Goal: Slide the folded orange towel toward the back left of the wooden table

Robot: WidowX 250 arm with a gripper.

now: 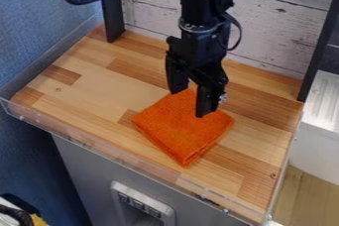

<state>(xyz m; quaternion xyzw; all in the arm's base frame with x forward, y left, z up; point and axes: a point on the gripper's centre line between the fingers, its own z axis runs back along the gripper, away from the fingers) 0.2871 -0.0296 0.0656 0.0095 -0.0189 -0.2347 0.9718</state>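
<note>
My black gripper hangs over the wooden work surface, its two fingers spread apart, one to the left and one to the right. Below it lies an orange cloth, folded into a rough square with one corner pointing to the front. The fingertips are at the cloth's back part, with orange fabric visible between them. Whether they touch the cloth I cannot tell. The gripper's right finger covers a bit of the cloth's back right edge.
A low clear rim runs along the front of the wooden surface. Whitewashed boards stand behind, with a dark post at each back corner. A blue wall is at the left; a white unit stands beyond the right edge.
</note>
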